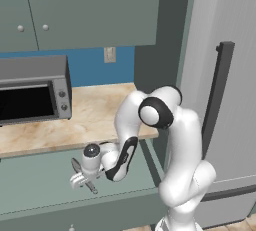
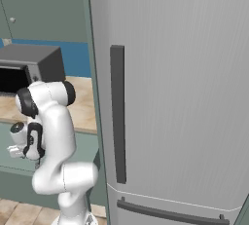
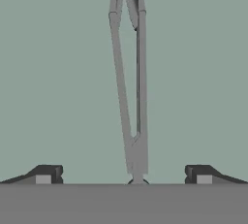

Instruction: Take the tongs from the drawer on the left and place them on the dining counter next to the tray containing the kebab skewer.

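Gripper (image 3: 123,175): fingers spread wide, holding nothing.
Tongs (image 3: 131,87): on the drawer (image 3: 58,72) floor, lengthwise between the fingertips.

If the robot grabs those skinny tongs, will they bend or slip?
The tongs look like grey metal, so probably stiff, though their two thin arms may squeeze together. They lie flat in the drawer, so rolling seems unlikely. Their smooth, narrow shape might slip between the open tool.

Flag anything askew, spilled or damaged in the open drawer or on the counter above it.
Nothing stands out. The slim grey metal tongs lie flat on the grey-green drawer's floor, arms intact and joined at one end, between the open gripper's fingertips. The dark toaster oven sits squarely on the beige marbled counter, nothing spilled.
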Controlling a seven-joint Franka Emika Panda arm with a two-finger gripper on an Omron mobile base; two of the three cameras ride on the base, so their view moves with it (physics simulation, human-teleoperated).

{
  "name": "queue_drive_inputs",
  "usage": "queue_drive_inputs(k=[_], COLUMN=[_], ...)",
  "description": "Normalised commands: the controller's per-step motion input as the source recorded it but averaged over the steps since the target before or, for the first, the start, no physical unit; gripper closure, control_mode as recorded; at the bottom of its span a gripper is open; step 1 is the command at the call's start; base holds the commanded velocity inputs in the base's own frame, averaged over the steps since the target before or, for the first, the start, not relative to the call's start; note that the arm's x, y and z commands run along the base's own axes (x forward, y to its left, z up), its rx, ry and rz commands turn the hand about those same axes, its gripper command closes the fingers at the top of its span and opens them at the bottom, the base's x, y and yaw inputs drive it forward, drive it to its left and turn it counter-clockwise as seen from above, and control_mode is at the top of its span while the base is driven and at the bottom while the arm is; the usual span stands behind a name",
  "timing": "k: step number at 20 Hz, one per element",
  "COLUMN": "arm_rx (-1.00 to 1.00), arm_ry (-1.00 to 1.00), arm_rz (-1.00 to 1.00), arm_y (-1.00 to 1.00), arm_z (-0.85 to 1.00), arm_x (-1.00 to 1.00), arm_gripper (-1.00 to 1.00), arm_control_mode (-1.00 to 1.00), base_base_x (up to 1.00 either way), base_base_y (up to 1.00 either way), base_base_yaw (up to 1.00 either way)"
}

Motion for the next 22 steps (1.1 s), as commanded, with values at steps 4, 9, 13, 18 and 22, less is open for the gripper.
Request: queue_drive_inputs(k=[4,9,13,18,22], arm_rx=[0.0,0.0,0.0,0.0,0.0], arm_ry=[0.0,0.0,0.0,0.0,0.0], arm_rz=[0.0,0.0,0.0,0.0,0.0], arm_y=[0.0,0.0,0.06,0.02,0.0], arm_z=[-0.2,-0.24,-0.26,-0.27,-0.26], arm_x=[0.1,0.07,0.08,0.07,0.04], arm_gripper=[-1.0,-1.0,-1.0,-1.0,-1.0], arm_control_mode=[-1.0,-1.0,-1.0,-1.0,-1.0], base_base_x=[0.0,0.0,0.0,0.0,0.0], base_base_y=[0.0,0.0,0.0,0.0,0.0], base_base_yaw=[0.0,0.0,0.0,0.0,0.0])
